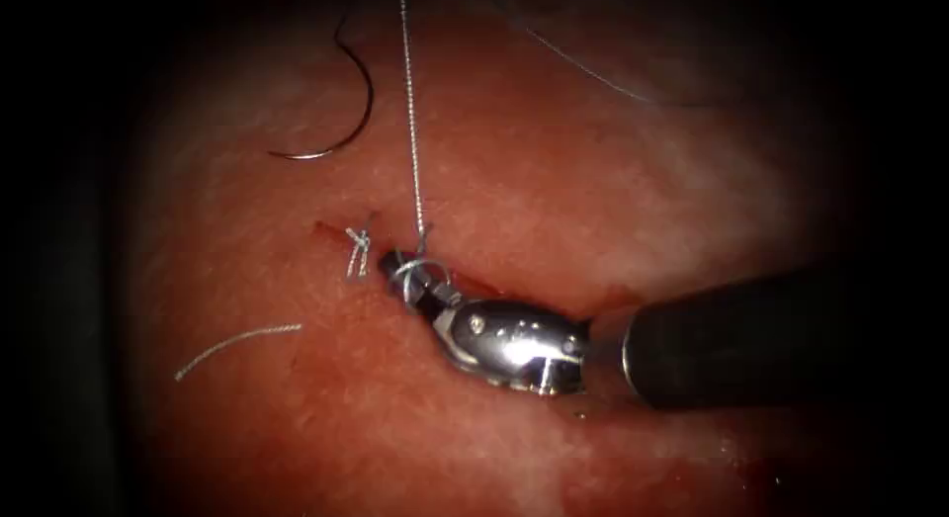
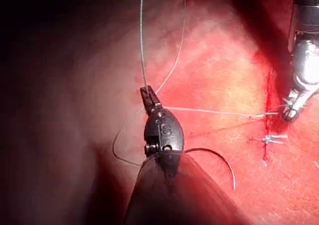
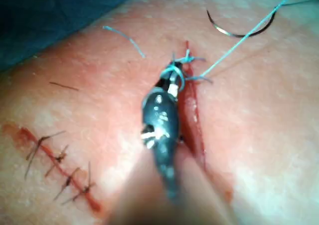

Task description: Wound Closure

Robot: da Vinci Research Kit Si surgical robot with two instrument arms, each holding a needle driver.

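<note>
Right tool sits low over the cut, jaws closed on the thread with loops wound round its tip, likely to form a knot. Left tool has its jaws clamped on the thread, keeping it taut. Needle lies free on the tissue, left of the cut, beyond the finished stitch.

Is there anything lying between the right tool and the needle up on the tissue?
Yes. The taut thread runs up from the cut between the right end effector, which has thread loops around it, and the needle, which lies free on the tissue.
</note>
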